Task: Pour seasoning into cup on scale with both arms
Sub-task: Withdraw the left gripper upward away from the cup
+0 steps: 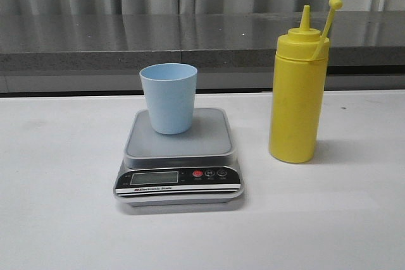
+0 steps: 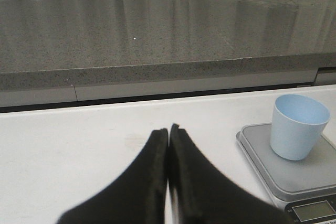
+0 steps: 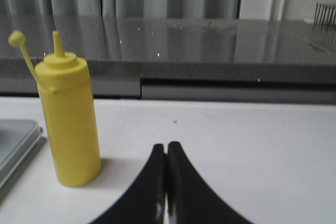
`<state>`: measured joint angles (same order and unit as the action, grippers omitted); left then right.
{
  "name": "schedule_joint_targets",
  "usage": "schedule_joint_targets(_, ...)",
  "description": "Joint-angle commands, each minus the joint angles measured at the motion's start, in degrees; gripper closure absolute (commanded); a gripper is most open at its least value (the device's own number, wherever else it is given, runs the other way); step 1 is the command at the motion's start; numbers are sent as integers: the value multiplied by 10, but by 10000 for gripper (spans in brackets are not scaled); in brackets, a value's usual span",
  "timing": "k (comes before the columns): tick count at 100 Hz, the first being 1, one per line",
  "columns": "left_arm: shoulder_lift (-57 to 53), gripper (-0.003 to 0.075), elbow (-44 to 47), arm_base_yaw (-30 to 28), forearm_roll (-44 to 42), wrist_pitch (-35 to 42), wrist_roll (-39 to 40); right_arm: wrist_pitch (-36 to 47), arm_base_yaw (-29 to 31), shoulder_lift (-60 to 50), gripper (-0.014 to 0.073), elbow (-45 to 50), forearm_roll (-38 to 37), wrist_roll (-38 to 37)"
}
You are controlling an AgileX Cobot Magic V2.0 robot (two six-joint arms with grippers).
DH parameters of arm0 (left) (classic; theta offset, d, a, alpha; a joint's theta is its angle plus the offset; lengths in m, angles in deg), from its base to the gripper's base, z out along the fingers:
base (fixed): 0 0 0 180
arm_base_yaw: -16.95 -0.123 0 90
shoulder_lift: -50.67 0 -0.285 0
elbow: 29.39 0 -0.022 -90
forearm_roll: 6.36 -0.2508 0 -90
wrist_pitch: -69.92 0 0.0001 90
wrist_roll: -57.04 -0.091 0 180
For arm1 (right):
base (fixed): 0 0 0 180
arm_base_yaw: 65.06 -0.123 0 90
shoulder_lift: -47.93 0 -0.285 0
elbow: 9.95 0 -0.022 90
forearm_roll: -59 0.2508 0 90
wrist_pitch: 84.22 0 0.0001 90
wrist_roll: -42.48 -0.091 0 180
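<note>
Landmark: the scale (image 1: 180,156), sitting on the white surface (image 1: 57,207).

Cup (image 1: 168,98) stood upright on the scale's grey platform, toward the back half, mouth open and up. Yellow bottle (image 1: 297,93) stood upright on the surface to the right of the scale, near it but not touching; long axis vertical, nozzle up, cap off the nozzle and hanging on its tether beside it.

Left end effector (image 2: 168,132): fingers pressed together, holding nothing. It sat to the left of the scale, well apart from the cup; in the left wrist view the cup (image 2: 297,126) and scale (image 2: 294,174) lay off to one side of the fingertips.

Right end effector (image 3: 167,148): fingers together, holding nothing. In the right wrist view the bottle (image 3: 69,124) stood between the end effector and the scale edge (image 3: 16,145).

Judgement: right arm was nearer the bottle, so the bottle grasp prob. fell to it. Approach would need fingers spread first, then a side-on closure across the vertical body. Left arm was nearer the cup, likely for steadying.
</note>
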<state>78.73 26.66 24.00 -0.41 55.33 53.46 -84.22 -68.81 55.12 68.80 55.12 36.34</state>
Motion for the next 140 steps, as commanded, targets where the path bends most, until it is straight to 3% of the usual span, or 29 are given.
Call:
schedule_joint_targets(1, 3, 740, -16, -1, 1, 50, 3, 94, 3, -11, 661, -16, 1, 4)
schedule_joint_targets(9, 3, 740, -16, -1, 1, 50, 3, 68, 3, -6, 661, -39, 13, -1)
schedule_joint_targets(26, 3, 740, -16, -1, 1, 50, 3, -65, 3, 50, 661, -128, 18, -4)
schedule_joint_targets(37, 3, 740, -16, -1, 1, 50, 3, -79, 3, 123, 661, -179, 16, -4)
schedule_joint_targets(51, 3, 740, -16, -1, 1, 50, 3, -30, 3, 229, 661, -217, 16, -4)
schedule_joint_targets(77, 3, 740, -16, -1, 1, 50, 3, 156, -20, 422, 643, -225, -5, -4)
schedule_joint_targets(89, 3, 740, -16, -1, 1, 50, 3, 236, -44, 488, 499, -225, -45, -4)
schedule_joint_targets(106, 3, 740, -16, -1, 1, 50, 3, 312, -68, 558, 64, -225, -78, -4)
schedule_joint_targets(113, 3, 740, -16, -1, 1, 50, 3, 320, -70, 580, -71, -225, -78, -4)
schedule_joint_targets(140, 3, 740, -16, -1, 1, 50, 3, 323, -70, 632, -41, -223, -78, -4)
